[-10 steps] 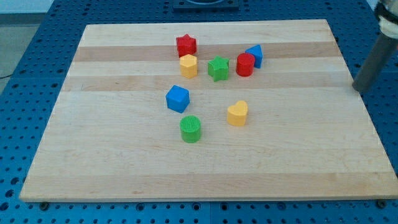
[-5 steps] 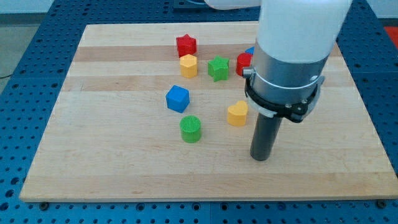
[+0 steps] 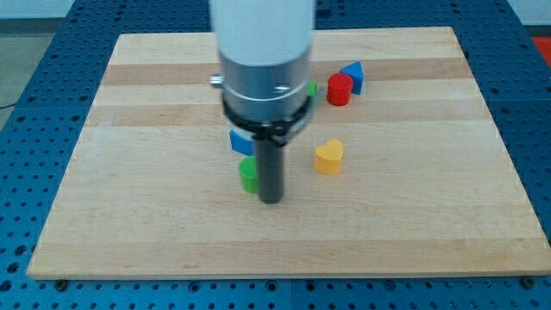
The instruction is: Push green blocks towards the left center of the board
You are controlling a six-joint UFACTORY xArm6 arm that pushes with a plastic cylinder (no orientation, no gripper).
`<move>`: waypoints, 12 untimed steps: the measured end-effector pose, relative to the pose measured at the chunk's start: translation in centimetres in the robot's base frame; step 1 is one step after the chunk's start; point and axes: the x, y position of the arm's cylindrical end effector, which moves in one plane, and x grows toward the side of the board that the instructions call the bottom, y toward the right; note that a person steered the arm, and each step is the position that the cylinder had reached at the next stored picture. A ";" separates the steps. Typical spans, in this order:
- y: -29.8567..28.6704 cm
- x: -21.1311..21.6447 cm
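My tip (image 3: 271, 201) stands on the surface touching the lower right of the half-hidden green block (image 3: 248, 174), which it must push toward the frame's left; it carries nothing.

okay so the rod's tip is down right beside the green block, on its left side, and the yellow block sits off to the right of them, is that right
Not quite. In the camera view my tip is down on the board right beside the green block, but on that block's right side as the view shows it, not its left. The yellow block does sit off to the view's right of both.
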 end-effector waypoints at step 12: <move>8.8 -13.6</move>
